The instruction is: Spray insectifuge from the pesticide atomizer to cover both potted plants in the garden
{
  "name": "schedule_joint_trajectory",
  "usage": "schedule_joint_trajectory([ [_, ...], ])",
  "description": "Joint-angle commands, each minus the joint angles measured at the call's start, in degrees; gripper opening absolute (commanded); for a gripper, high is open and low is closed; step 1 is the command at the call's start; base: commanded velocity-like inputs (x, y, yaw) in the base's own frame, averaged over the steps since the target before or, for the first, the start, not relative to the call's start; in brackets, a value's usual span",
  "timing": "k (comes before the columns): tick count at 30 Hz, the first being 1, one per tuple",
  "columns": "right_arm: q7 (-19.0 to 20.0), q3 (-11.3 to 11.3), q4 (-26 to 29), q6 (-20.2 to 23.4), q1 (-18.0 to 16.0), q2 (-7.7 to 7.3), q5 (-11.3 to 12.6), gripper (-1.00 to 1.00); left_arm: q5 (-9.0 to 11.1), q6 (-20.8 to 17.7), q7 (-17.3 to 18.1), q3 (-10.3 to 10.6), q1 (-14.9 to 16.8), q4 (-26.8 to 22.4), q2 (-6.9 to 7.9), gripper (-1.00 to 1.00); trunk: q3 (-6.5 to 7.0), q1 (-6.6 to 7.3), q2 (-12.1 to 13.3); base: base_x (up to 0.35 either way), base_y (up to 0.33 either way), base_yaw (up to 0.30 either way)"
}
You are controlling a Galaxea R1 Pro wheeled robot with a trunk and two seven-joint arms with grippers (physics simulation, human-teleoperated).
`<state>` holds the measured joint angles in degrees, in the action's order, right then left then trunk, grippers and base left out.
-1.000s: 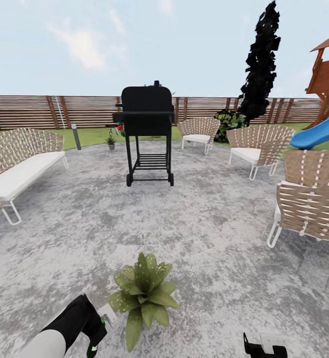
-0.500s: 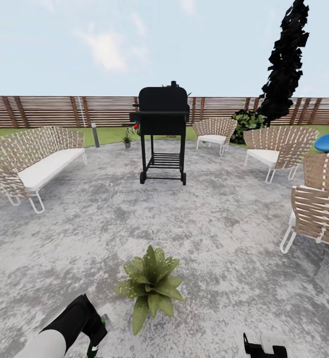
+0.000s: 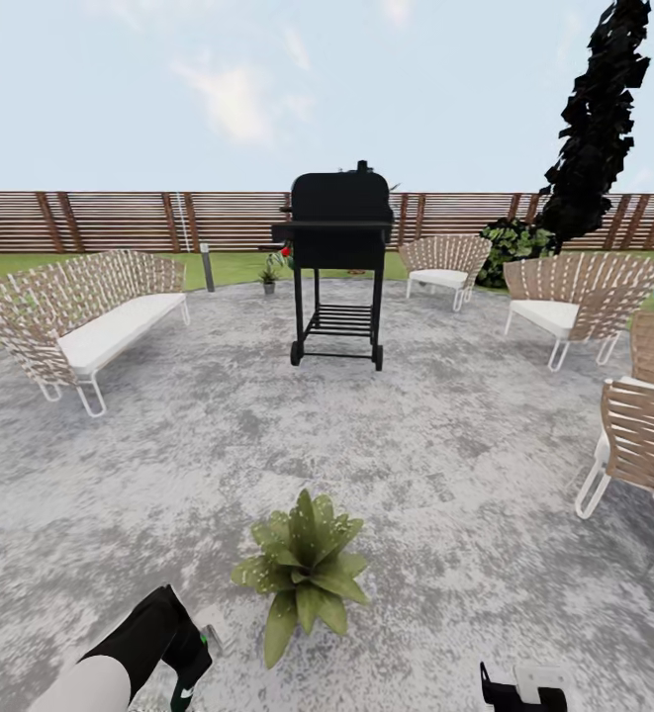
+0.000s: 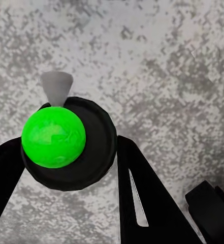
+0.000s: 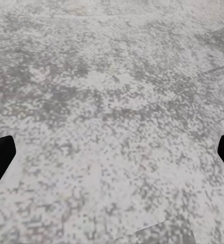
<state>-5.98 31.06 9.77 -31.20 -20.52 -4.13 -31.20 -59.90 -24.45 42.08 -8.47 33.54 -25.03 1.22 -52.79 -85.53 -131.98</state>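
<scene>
A potted plant (image 3: 305,574) with broad green leaves stands on the grey speckled paving (image 3: 435,465) just ahead of me. Pale specks of insectifuge (image 3: 259,571) dot its left leaves. A second small potted plant (image 3: 268,278) stands far back by the lawn edge. My left gripper (image 3: 190,658) hangs low, left of the near plant, shut on the pesticide atomizer (image 3: 211,631). The left wrist view has the atomizer (image 4: 53,134), green-topped with a black cap and a grey nozzle, between the black fingers (image 4: 147,198). My right gripper (image 5: 112,155) stands open over bare paving.
A black grill (image 3: 338,257) on wheels stands mid-patio. A woven bench (image 3: 89,316) is at the left, woven chairs (image 3: 574,302) at the right and back. A grey bollard lamp (image 3: 207,267), a wooden slat fence (image 3: 119,220) and a dark tree (image 3: 599,119) line the rear.
The whole picture has slid to the right, so the camera has turned left. The near plant now sits slightly farther from my left gripper. Both grippers keep their places in the view.
</scene>
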Motion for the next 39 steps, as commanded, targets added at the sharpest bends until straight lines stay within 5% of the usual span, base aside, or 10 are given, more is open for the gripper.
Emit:
schedule_joint_trajectory([
  [1,-0.4,0.2,-0.1,-0.2,0.0,0.00,-0.6,1.00,-0.2,-0.3,0.4,-0.4,0.0,-0.1,-0.04,-1.00,-0.06,0.00,0.0,0.039,-0.263,0.267],
  [15,-0.4,0.2,-0.1,-0.2,0.0,0.00,-0.6,1.00,-0.2,-0.3,0.4,-0.6,0.0,-0.1,-0.03,-1.00,-0.06,0.00,0.0,0.003,-0.271,0.277],
  [29,-0.4,0.2,-0.1,-0.2,0.0,0.00,-0.6,1.00,-0.2,-0.3,0.4,-0.4,0.0,-0.1,-0.07,-1.00,0.16,0.00,0.0,0.064,-0.271,0.106],
  [39,-0.4,0.2,-0.1,-0.2,0.0,0.00,-0.6,1.00,-0.5,-0.3,0.4,-0.4,-0.1,0.7,0.27,-1.00,0.64,0.00,0.0,0.009,-0.037,0.234],
])
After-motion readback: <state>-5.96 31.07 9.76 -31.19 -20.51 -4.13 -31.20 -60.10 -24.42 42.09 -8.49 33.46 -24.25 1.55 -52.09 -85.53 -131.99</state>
